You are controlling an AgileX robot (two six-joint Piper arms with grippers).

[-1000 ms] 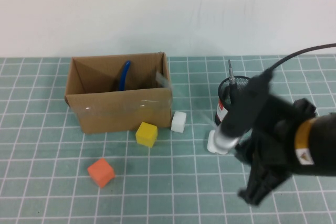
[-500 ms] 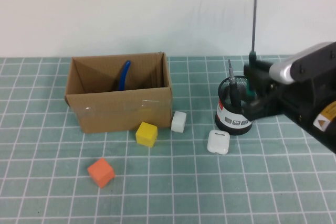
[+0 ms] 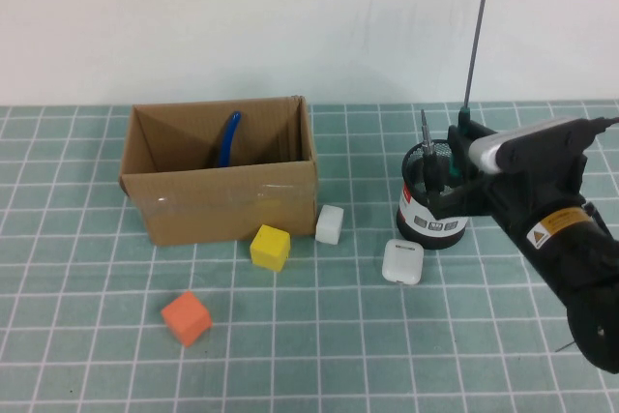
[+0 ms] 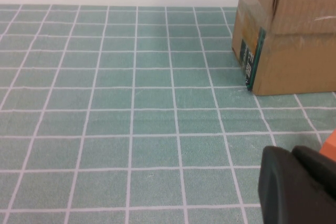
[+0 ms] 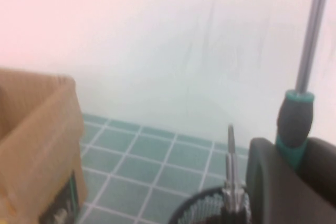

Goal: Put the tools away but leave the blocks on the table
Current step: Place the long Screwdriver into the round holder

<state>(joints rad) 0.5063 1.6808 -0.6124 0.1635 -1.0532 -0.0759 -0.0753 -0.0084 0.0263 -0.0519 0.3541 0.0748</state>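
The right gripper (image 3: pixel 462 157) is squeezing the long screwdriver (image 3: pixel 474 45) by its green-and-black handle, just over the black mesh cup (image 3: pixel 431 202). Its thin shaft is pointing straight up. The left gripper (image 4: pixel 294 184) is sitting low near the cardboard box (image 4: pixel 286 30), jaws shut.

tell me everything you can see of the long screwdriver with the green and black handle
The long screwdriver has a thin grey metal shaft and a green-and-black handle. It stands nearly upright, shaft pointing up, handle clamped in the right pincer over the black mesh cup that already holds the short screwdriver. Its lower end is hidden. The left pincer idles low over the mat.
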